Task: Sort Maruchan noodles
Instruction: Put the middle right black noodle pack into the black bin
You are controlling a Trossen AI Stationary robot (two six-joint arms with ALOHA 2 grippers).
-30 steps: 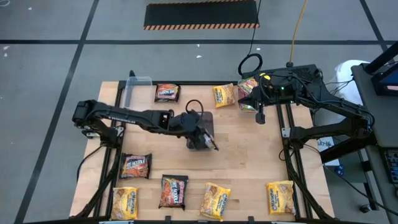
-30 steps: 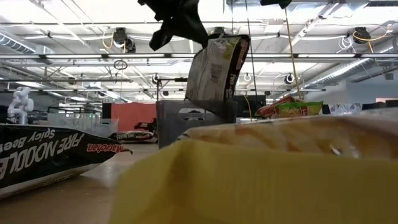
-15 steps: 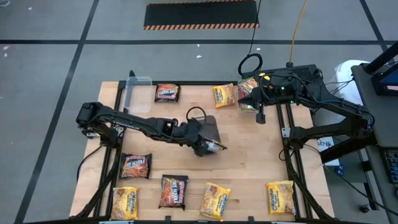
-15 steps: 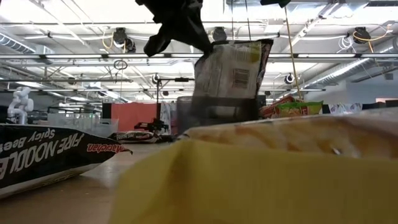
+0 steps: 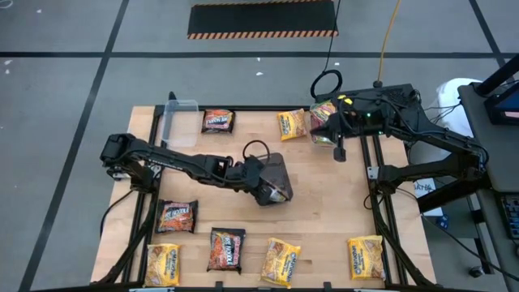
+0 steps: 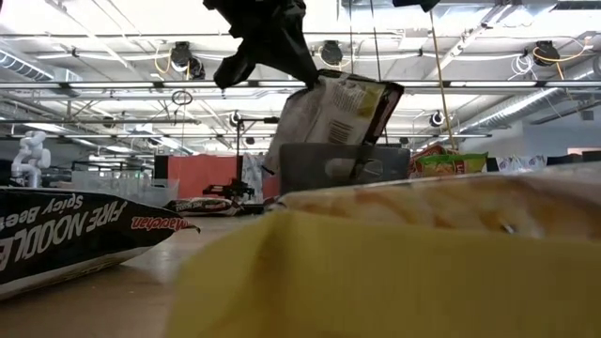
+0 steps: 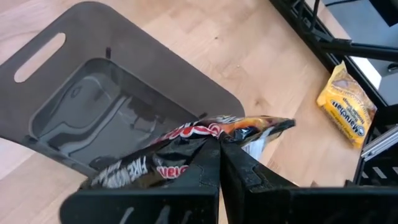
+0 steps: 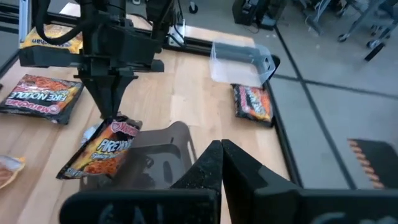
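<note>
Pinched shut on one short edge of a dark brown and red-orange plastic noodle packet [image 7: 186,144], the left gripper [image 5: 261,180] hangs near the middle of the high frame, directly over the dark grey rectangular tray [image 5: 276,160] with its slotted handle. The packet dangles from the fingers with its long axis sloping down, its free end dipping toward the tray's hollow; in the low view it shows its pale barcode side [image 6: 333,111] tilted above the tray's wall [image 6: 343,167]. The right gripper [image 5: 338,152], fingers pressed together and empty, waits at the upper right of the high frame beside a heap of green-edged orange-pink packets [image 5: 323,122]. A yellow packet [image 5: 291,124] lies just left of that heap, and a dark packet [image 5: 217,121] sits at the upper centre next to a clear plastic tub [image 5: 178,118]. Along the lower edge of the wooden table [image 5: 324,211] lie, from left to right, a yellow packet [image 5: 163,264], a dark one [image 5: 226,249], a yellow one [image 5: 280,261] and another yellow one [image 5: 366,258], each with its long axis running roughly up the frame. One more dark packet [image 5: 177,216] rests at the left, its long axis across the frame. None of these touches the tray.
</note>
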